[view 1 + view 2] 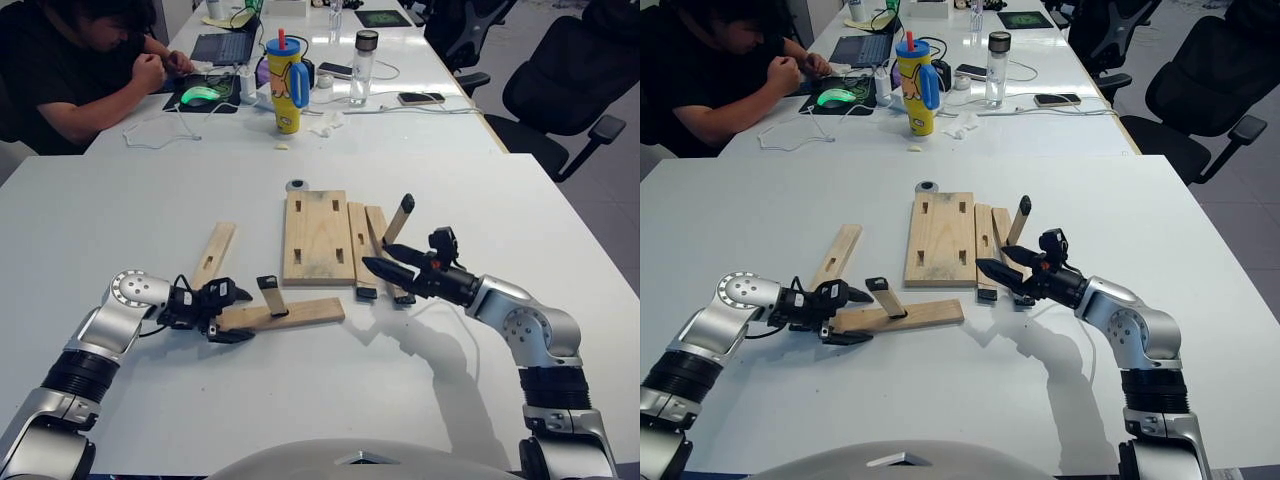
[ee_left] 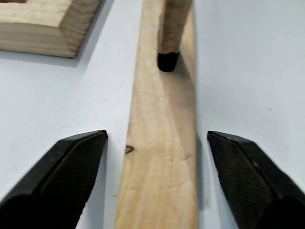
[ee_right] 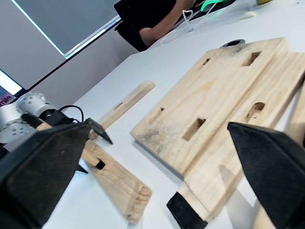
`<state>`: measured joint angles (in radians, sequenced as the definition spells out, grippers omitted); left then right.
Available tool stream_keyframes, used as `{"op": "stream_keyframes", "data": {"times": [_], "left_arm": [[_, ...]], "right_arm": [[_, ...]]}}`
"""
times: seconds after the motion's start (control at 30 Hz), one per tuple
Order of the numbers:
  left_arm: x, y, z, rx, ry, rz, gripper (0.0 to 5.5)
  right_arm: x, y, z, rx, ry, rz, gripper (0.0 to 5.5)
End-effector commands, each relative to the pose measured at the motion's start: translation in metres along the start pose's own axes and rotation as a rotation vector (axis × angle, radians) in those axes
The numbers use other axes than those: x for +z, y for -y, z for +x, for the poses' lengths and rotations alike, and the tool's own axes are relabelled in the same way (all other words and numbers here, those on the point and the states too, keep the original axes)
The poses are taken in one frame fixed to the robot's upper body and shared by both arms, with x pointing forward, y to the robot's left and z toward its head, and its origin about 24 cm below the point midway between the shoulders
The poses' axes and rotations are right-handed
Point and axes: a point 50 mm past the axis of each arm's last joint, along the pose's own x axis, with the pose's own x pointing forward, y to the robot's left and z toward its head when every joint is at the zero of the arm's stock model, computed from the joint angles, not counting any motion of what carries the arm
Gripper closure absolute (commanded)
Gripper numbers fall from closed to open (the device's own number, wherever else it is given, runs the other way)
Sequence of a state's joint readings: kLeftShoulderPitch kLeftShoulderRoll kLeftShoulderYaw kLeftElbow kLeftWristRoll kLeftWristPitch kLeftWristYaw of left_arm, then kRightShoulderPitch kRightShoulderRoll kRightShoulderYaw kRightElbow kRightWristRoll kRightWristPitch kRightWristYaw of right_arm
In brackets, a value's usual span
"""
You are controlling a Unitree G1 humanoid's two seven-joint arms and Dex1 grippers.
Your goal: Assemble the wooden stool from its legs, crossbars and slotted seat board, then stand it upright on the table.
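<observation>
Left gripper (image 1: 240,314): fingers spread wide, straddling end of long plank (image 1: 295,314), neither pad touching wood. Short black-tipped piece (image 1: 271,296) stands up from plank just beyond fingertips. Slotted seat board (image 1: 318,238) lies flat on table (image 1: 120,210), farther ahead. Right gripper (image 1: 376,256): fingers parted, empty, tips over legs (image 1: 359,240) beside board.

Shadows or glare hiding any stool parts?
Left eye view: even light, no glare on the seat board; the soft shadow by the right gripper falls on bare table. Left wrist view: thin shadow along the plank, between the fingers of the open left gripper. Right wrist view: slots read dark, nothing hidden.
</observation>
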<state>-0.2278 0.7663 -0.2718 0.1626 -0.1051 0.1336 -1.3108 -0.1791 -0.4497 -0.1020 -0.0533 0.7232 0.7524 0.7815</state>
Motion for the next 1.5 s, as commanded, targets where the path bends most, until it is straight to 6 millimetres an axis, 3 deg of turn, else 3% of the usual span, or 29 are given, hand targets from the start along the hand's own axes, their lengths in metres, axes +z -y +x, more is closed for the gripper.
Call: {"op": "stream_keyframes", "data": {"times": [0.03, 0.33, 0.53, 0.73, 0.93, 1.17, 1.5], "left_arm": [[-0.009, 0.007, 0.001, -0.036, -0.051, -0.034, 2.21], [-0.007, 0.004, 0.003, -0.006, -0.003, -0.049, 3.44], [0.008, 0.004, -0.009, 0.012, 0.150, -0.145, 3.44], [0.030, 0.014, -0.022, -0.044, 0.378, -0.297, 3.44], [0.060, 0.018, -0.027, -0.096, 0.549, -0.358, 3.44], [0.080, 0.019, -0.021, -0.162, 0.671, -0.415, 3.44], [0.085, 0.029, 0.001, -0.250, 0.669, -0.449, 3.44]], "right_arm": [[0.005, 0.003, 0.005, -0.034, 0.011, -0.019, 0.10], [0.006, 0.007, 0.004, -0.052, -0.001, -0.034, 0.10], [0.007, -0.001, -0.003, 0.027, -0.013, -0.005, 0.10], [0.002, -0.004, -0.024, 0.131, 0.004, 0.141, 0.10], [0.012, -0.018, -0.019, 0.281, 0.093, 0.268, 0.10], [0.021, -0.039, -0.013, 0.431, 0.153, 0.309, 0.10], [0.026, -0.044, -0.006, 0.466, 0.179, 0.280, 0.10]]}}
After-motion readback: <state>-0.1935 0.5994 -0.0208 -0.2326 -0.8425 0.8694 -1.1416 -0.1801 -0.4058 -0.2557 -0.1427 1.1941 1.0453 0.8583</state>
